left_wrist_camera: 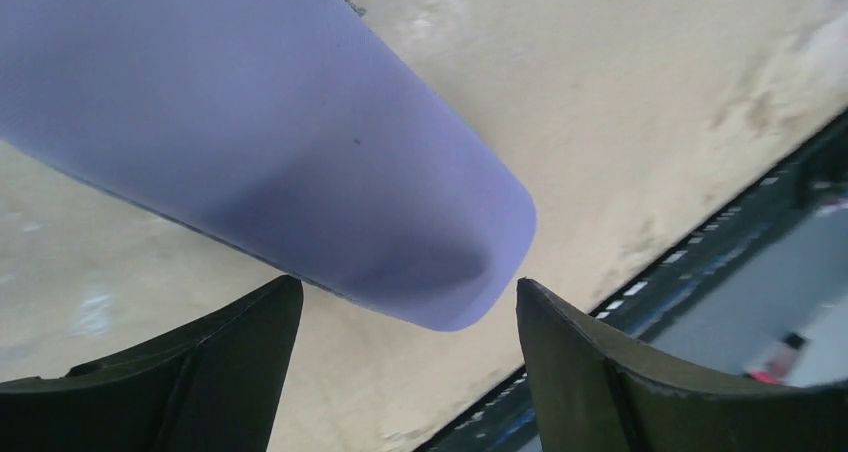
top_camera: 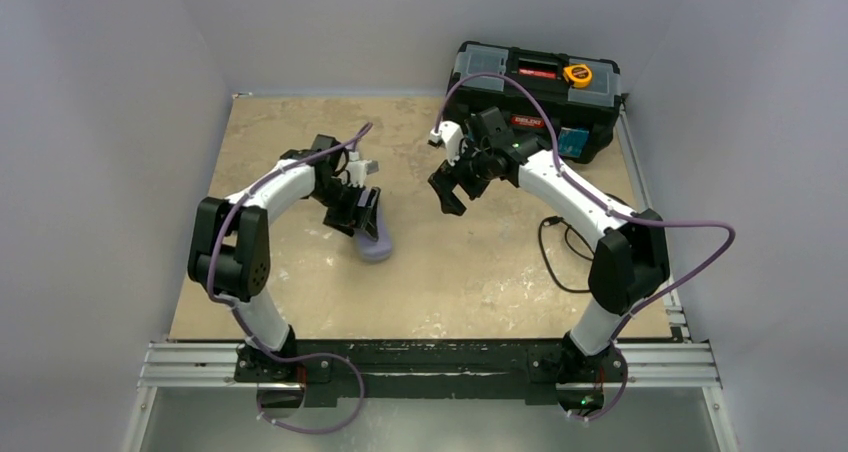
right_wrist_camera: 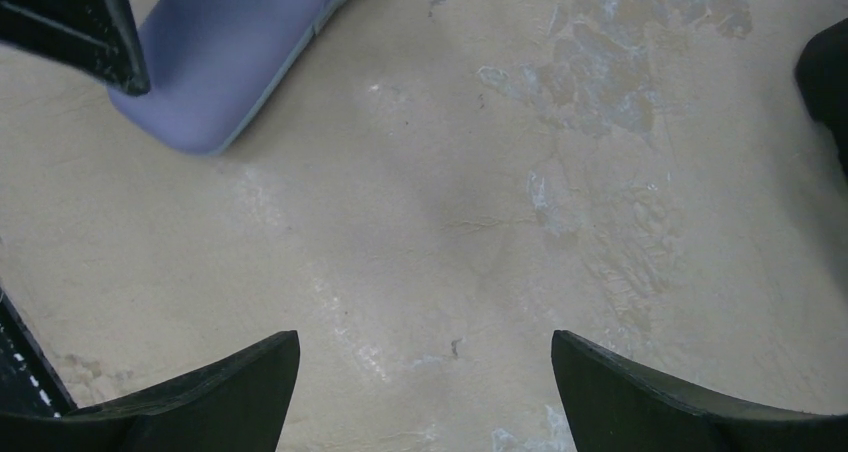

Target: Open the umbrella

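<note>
umbrella task, first stage: case shut, umbrella itself not in view.
near, 8 o'clock of table centre: lavender oval case, closed, its rounded end between the spread fingers of the left gripper; whether they pinch it cannot be told. umbrella presumably inside. at 2 o'clock of the case: right gripper, released, empty, hovering over the tabletop. far, 1 o'clock corner: black toolbox. judged step: getting the case open. next move calls for one arm bracing the case and the other parting its seam.
</note>
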You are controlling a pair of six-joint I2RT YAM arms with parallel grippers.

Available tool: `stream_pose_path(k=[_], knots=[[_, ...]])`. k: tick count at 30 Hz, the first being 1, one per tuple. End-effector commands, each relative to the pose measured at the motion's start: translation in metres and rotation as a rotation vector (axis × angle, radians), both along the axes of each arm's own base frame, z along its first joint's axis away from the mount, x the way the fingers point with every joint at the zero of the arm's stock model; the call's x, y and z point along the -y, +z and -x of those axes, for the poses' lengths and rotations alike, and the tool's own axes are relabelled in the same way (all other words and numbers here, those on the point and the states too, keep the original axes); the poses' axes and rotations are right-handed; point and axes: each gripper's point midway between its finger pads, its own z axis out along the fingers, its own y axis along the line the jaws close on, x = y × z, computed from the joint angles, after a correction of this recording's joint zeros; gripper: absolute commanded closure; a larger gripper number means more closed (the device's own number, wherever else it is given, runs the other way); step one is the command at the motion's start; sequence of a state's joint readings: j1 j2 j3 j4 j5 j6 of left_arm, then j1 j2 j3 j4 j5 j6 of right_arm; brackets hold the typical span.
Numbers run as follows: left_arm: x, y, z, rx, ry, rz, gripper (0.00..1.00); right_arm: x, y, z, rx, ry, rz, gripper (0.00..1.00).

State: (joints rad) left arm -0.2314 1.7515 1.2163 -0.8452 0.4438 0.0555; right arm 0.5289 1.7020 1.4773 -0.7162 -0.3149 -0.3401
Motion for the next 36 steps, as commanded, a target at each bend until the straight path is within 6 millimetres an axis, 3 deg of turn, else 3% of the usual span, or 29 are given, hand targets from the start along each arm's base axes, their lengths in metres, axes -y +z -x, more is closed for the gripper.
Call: stream_pose_path(k=[1, 3, 5, 6, 11, 14, 19, 22, 26, 30, 34, 36], knots=[[0.059, 0.060, 0.017, -0.044, 0.035, 0.370, 0.21, -0.002, 0.011, -0.016, 0.060, -0.048, -0.021, 0.04], [0.066, 0.090, 0.022, 0.001, 0.036, 0.479, 0.17, -0.003, 0.007, -0.015, 0.043, -0.059, -0.025, 0.04], [0.054, 0.113, 0.014, 0.109, 0.101, 0.520, 0.14, -0.013, 0.003, -0.014, 0.011, -0.066, -0.068, 0.04], [0.041, 0.115, 0.011, 0.152, 0.153, 0.521, 0.13, -0.017, 0.000, -0.013, -0.012, -0.077, -0.090, 0.04], [-0.015, 0.110, -0.007, 0.350, 0.280, 0.423, 0.12, -0.053, -0.016, -0.009, -0.120, -0.090, -0.159, 0.01], [-0.043, 0.106, -0.012, 0.477, 0.247, 0.317, 0.12, -0.082, -0.022, -0.012, -0.064, -0.123, -0.119, 0.01], [-0.079, 0.118, -0.012, 0.768, 0.107, 0.162, 0.09, -0.128, -0.044, 0.007, -0.106, -0.088, -0.094, 0.01], [-0.091, 0.118, -0.007, 0.857, 0.048, 0.086, 0.06, -0.155, -0.057, 0.015, -0.095, -0.081, -0.071, 0.01], [-0.090, 0.108, 0.006, 0.861, -0.010, 0.063, 0.07, -0.182, -0.064, 0.019, -0.073, -0.076, -0.070, 0.01], [-0.079, 0.095, 0.024, 0.916, -0.214, 0.075, 0.08, -0.189, -0.085, 0.026, -0.127, -0.056, -0.061, 0.11], [-0.070, 0.072, 0.032, 1.064, -0.533, 0.030, 0.09, -0.157, -0.110, 0.029, -0.189, -0.027, -0.013, 0.30], [-0.066, 0.062, 0.028, 1.092, -0.615, 0.011, 0.11, -0.136, -0.119, 0.029, -0.185, 0.010, 0.026, 0.35]])
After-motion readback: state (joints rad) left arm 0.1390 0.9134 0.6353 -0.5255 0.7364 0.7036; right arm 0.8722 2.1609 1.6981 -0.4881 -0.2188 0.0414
